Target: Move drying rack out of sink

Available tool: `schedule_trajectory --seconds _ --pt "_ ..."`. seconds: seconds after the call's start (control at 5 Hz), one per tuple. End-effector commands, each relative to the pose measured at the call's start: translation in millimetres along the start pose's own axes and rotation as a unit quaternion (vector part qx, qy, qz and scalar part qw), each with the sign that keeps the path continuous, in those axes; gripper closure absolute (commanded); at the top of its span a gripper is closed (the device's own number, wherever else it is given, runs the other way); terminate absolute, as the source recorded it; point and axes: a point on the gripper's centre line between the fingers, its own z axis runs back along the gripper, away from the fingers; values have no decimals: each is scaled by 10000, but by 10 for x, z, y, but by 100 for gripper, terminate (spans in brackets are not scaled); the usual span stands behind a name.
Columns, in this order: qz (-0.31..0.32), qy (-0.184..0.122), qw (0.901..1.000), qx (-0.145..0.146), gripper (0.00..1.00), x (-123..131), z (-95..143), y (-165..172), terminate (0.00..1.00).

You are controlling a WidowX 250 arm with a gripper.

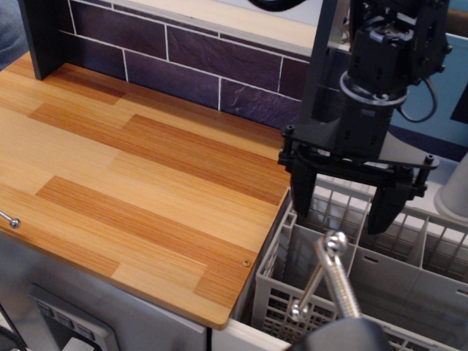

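The light-grey lattice drying rack fills the lower right and sits down in the sink. Only a strip of the sink's white rim shows at the bottom edge; its basin is hidden under the rack. My black gripper hangs over the rack's back left corner with its jaws wide apart. The left finger reaches down at the rack's left wall. The right finger points into a compartment by a divider. Nothing is between the fingers but the rack's back wall, and I cannot tell whether they touch it.
The striped wooden countertop lies to the left of the rack, backed by a purple tiled wall. A metal spring-like rod stands in the foreground, in front of the rack. A grey cup-like thing stands at the right edge.
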Motion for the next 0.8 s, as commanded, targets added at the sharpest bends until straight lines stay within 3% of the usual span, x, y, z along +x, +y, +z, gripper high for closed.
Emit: schedule_trajectory --seconds 0.0,0.4,0.6 --pt "0 0 10000 0 0 0 0 0 0" --pt "-3 -114 9999 121 0 -23 -379 -64 0" --pt "13 -200 9998 47 0 -26 -520 -119 0"
